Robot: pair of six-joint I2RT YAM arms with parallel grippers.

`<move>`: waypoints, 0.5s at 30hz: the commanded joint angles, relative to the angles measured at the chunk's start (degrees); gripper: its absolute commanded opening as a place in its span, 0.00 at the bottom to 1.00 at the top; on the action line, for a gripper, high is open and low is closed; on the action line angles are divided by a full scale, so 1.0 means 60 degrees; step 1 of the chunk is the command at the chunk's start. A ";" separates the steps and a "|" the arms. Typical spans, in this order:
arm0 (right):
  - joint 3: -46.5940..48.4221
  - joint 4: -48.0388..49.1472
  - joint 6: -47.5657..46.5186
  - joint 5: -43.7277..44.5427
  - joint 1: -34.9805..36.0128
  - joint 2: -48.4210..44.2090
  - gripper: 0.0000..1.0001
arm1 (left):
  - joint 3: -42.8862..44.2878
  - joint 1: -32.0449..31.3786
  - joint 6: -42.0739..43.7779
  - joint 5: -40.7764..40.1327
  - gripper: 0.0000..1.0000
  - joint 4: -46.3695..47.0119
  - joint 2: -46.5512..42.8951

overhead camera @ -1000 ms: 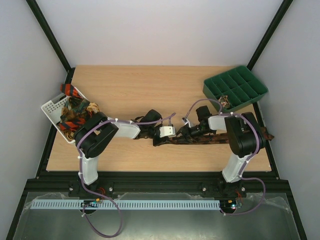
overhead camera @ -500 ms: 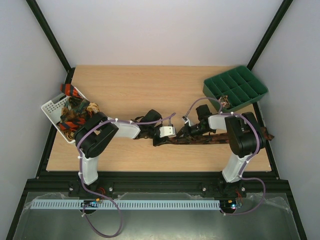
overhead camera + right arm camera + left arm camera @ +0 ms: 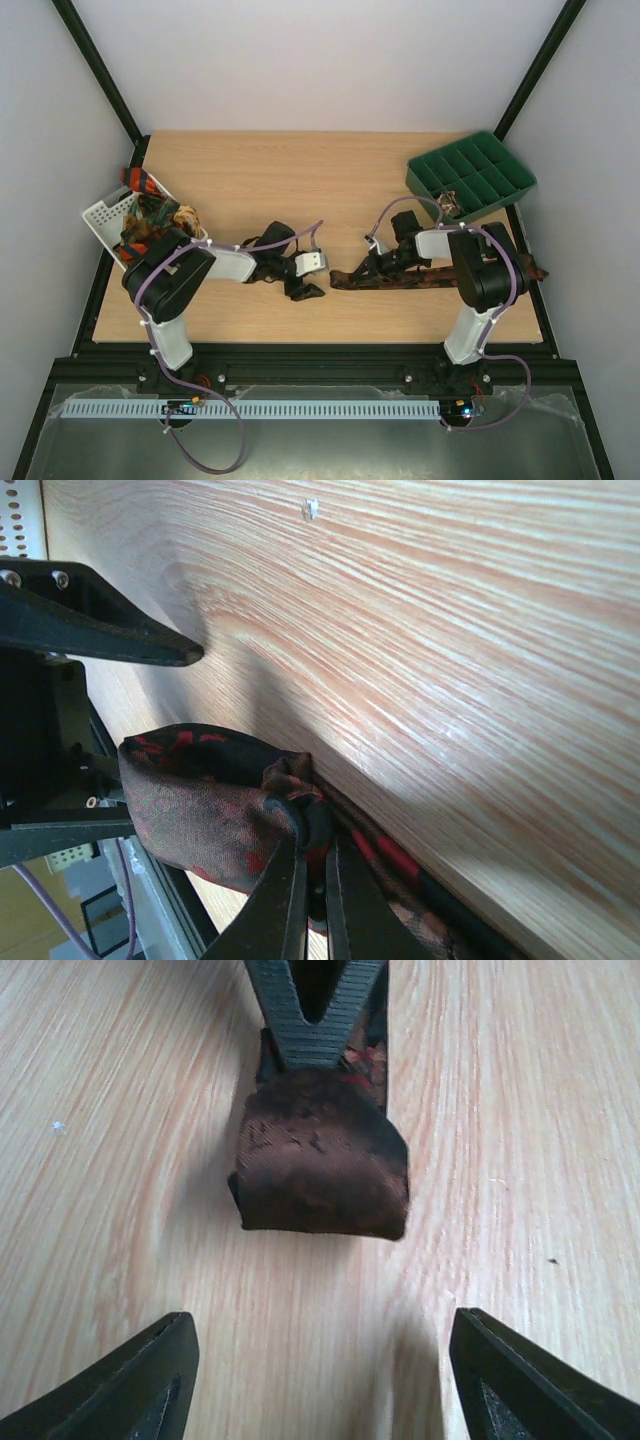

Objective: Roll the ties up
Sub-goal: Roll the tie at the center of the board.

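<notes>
From the overhead camera I see the dark brown fabric necktie with reddish specks (image 3: 445, 278) lying flat near the front of the light wooden table (image 3: 260, 180). Its long axis runs left to right. One end lies at the table's right edge, and the folded end points toward my left arm. My right hand (image 3: 356, 277) sits over that folded end. My left hand (image 3: 305, 290) is a short way off to the left, clear of the tie. More patterned ties (image 3: 150, 228) are heaped in the white slotted plastic basket (image 3: 100, 214) at the far left. The green compartment tray (image 3: 470, 175) sits at the far right.

On the left wrist camera, my left hand's fingers are spread wide over bare wood. The tie's folded end faces them.

On the right wrist camera, my right hand's fingers (image 3: 300, 900) are pressed together, pinching the fold.
</notes>
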 commanded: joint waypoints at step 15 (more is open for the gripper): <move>-0.0162 -0.0566 -0.0258 0.1194 -0.0001 0.0522 0.01 | -0.0933 -0.0173 -0.1681 0.0689 0.68 0.4143 0.1087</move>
